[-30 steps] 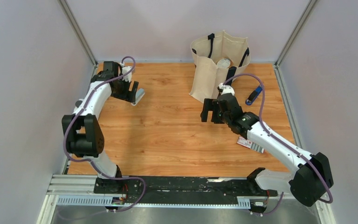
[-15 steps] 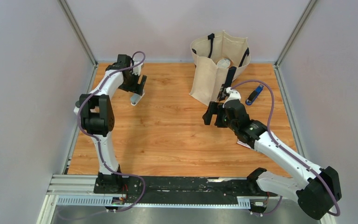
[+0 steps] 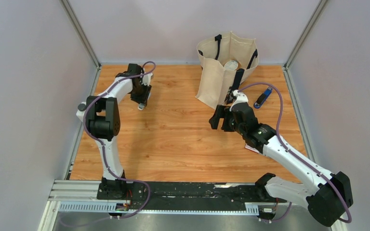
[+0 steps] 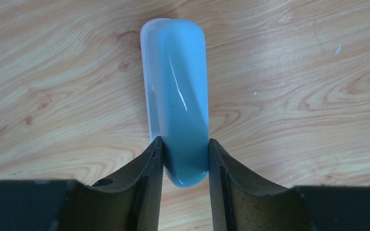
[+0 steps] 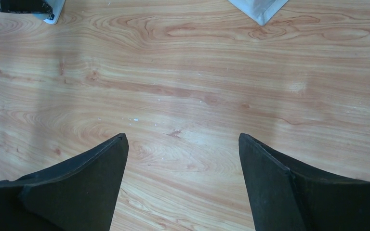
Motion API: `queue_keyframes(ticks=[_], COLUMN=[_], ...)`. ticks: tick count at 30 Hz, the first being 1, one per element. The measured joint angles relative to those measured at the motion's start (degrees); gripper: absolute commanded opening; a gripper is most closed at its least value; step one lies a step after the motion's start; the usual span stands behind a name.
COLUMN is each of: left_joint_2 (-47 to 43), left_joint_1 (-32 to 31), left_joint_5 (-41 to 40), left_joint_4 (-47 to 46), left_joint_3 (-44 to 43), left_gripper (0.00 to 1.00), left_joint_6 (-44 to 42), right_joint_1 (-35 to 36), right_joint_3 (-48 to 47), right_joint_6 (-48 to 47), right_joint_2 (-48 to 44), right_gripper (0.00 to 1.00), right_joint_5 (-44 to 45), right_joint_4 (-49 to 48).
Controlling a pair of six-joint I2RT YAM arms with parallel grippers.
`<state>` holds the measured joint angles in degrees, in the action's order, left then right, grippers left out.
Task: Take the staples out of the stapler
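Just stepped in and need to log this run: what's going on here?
The left claw is pinched on one end of a pale blue-grey oblong object lying at the far left of the wooden table. The right claw hangs open over bare wood beside a cloth tote bag. The dark-blue tool lies untouched to the right of the bag.

Robotics lab test cell, not a home or shop. Boxed in on three sides by plain pale panels point(image 3: 29, 96) joined with aluminium corner posts point(image 3: 80, 31). Floored with a wood-grain tabletop point(image 3: 173, 139). Fitted at the near edge with a slotted metal rail point(image 3: 74, 195) carrying a left arm point(image 3: 101, 120) and a right arm point(image 3: 289, 154), both strung with purple cable point(image 3: 265, 83).
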<state>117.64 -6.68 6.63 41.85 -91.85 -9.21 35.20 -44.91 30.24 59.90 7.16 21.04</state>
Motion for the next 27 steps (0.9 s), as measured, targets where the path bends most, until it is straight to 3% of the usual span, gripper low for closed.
queue_keyframes(ticks=[6,11,20,27], left_joint_2=[-1.7,-8.0,-22.3,-29.2], left_joint_1=[-0.1,-0.9,-6.6,-7.1], left_joint_5=[0.1,2.1,14.3,21.8], left_joint_4=[-2.6,-4.3,2.2,-2.6], left_joint_3=[2.8,11.5,24.7,37.2], left_gripper=[0.35,0.35,0.39,0.42], left_joint_6=[0.4,2.0,7.5,14.6], right_joint_1=[0.0,0.1,1.7,3.7], right_joint_3=[0.0,0.0,0.3,0.8], right_joint_6=[0.0,0.0,0.0,0.1], right_joint_2=[0.1,1.2,3.8,8.4], right_gripper=[0.85,0.85,0.85,0.85], right_joint_5=[-0.5,-0.8,-1.1,-0.9], right_joint_4=[-0.2,-0.7,-2.0,-2.5])
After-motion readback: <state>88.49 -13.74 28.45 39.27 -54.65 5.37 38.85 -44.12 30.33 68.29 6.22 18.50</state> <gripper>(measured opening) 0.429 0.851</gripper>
